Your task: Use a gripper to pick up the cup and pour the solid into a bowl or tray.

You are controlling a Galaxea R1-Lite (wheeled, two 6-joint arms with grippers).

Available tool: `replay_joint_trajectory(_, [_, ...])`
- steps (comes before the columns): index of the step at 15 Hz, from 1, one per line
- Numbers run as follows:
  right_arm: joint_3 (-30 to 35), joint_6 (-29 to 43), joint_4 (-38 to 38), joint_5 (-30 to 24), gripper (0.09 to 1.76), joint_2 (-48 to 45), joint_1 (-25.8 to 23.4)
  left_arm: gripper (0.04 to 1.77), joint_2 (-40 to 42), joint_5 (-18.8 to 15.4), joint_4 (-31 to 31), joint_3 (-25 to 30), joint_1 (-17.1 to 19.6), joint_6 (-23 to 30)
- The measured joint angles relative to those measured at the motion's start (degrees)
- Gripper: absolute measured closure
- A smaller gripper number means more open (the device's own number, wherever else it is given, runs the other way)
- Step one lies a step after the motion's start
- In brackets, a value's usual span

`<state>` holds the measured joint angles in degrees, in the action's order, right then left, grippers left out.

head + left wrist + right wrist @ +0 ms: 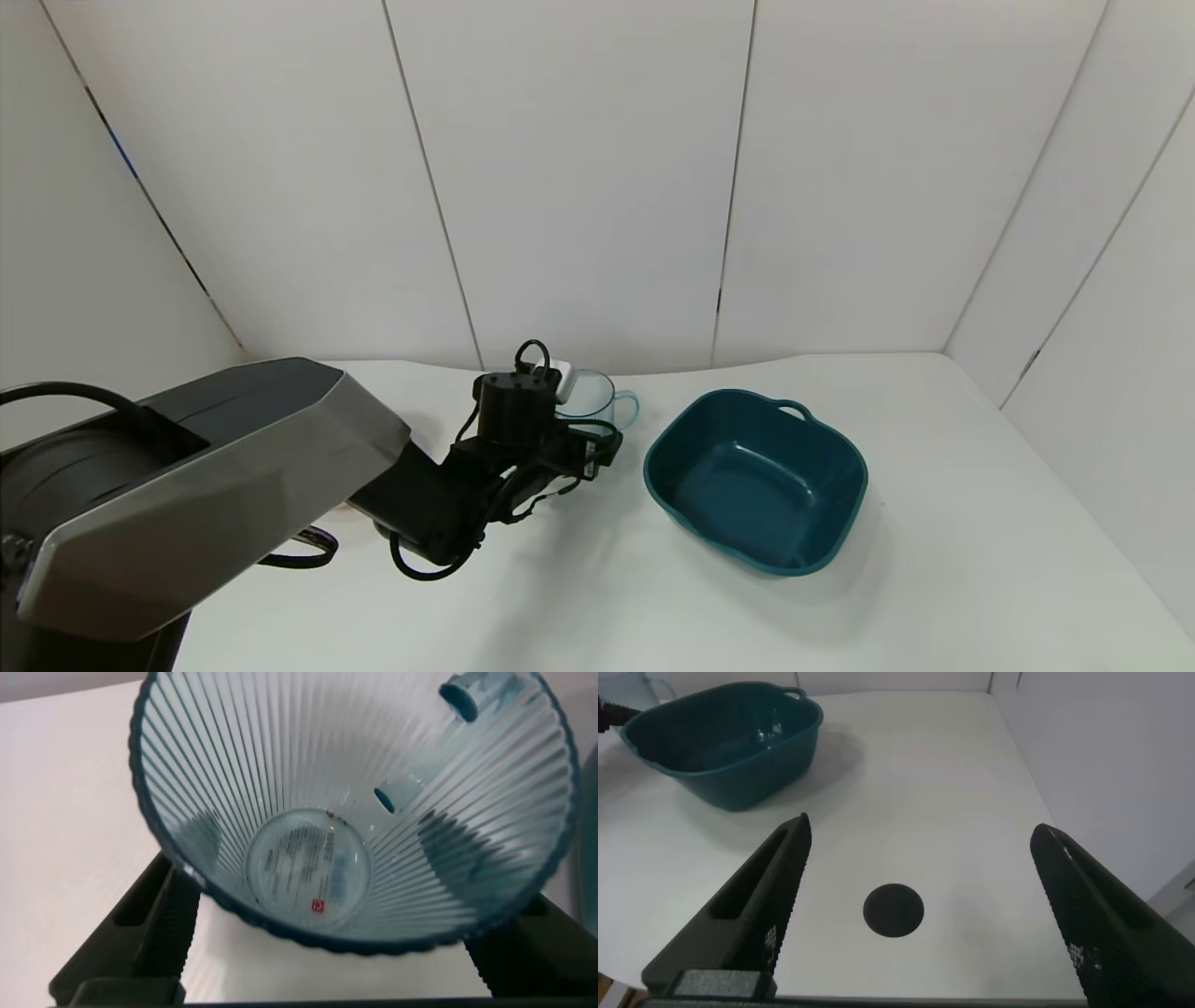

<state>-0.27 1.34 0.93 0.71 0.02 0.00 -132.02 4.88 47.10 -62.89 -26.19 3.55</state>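
Observation:
The cup (593, 397), a clear pale-blue ribbed mug with a loop handle, stands at the back middle of the white table. My left gripper (581, 441) reaches it from the near side. In the left wrist view I look into the cup (308, 873). My left gripper (329, 845) has a black finger (154, 929) on each side of it and is open. The cup holds only a few tiny specks; no heap of the solid shows. The pale-pink bowl is out of view. My right gripper (922, 829) is open and empty above bare table.
A dark-teal squarish basin (845, 471) with a handle stands empty just right of the cup; it also shows in the right wrist view (729, 761). A black round spot (893, 910) marks the table under my right gripper. White walls close the back and sides.

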Motion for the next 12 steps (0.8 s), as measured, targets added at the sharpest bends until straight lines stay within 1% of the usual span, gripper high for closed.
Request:
replay_joint_trajectory(2, [0.0, 0.0, 0.0, -0.02, 0.14, 0.0, 0.0, 0.15, 1.62, 0.29, -2.24, 0.93, 0.17, -0.6])
replay_joint_trajectory(6, [0.0, 0.0, 0.01, -0.02, 0.14, 0.0, 0.0, 0.13, 6.73, 0.46, -4.11, 4.21, 0.78, -2.78])
replay_joint_trajectory(10, [0.0, 0.0, -0.02, -0.02, 0.14, 0.0, 0.0, 0.12, 15.04, 0.46, -6.03, 9.78, 0.96, -5.8])
replay_joint_trajectory(12, [0.0, 0.0, -0.05, -0.05, 0.14, 0.0, 0.0, 0.11, 19.68, 0.5, -8.68, 11.85, 1.08, -6.52])
